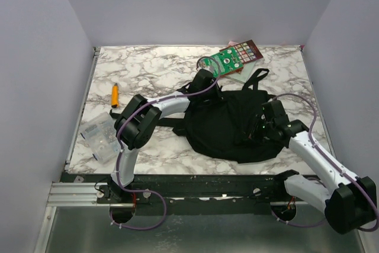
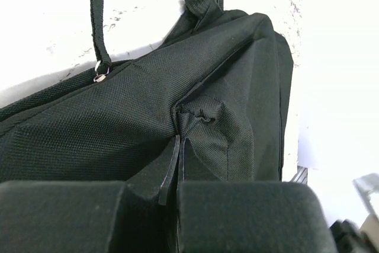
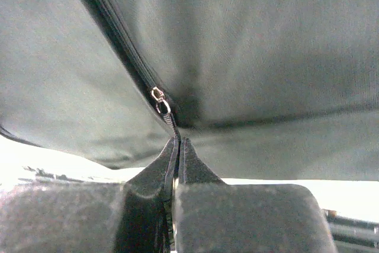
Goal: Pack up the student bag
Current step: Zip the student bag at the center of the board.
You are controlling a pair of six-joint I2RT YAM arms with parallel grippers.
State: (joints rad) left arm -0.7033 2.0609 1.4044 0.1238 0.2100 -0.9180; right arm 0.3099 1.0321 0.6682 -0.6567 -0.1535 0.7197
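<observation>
The student bag [image 1: 228, 125] is a large black fabric backpack lying in the middle of the marble table, straps trailing toward the back. My left gripper [image 1: 204, 82] is at the bag's back edge. In the left wrist view it [image 2: 179, 140] is shut on a pinched fold of the bag's fabric [image 2: 207, 117]. My right gripper [image 1: 259, 127] is on the bag's right side. In the right wrist view it [image 3: 178, 141] is shut on the zipper pull tab [image 3: 169, 117], with the metal zipper slider [image 3: 159, 100] just beyond the fingertips.
A green-covered book [image 1: 234, 57] lies at the back of the table behind the bag. An orange marker [image 1: 115, 94] lies at the left. A clear plastic case [image 1: 100, 137] sits at the front left. Grey walls enclose the table.
</observation>
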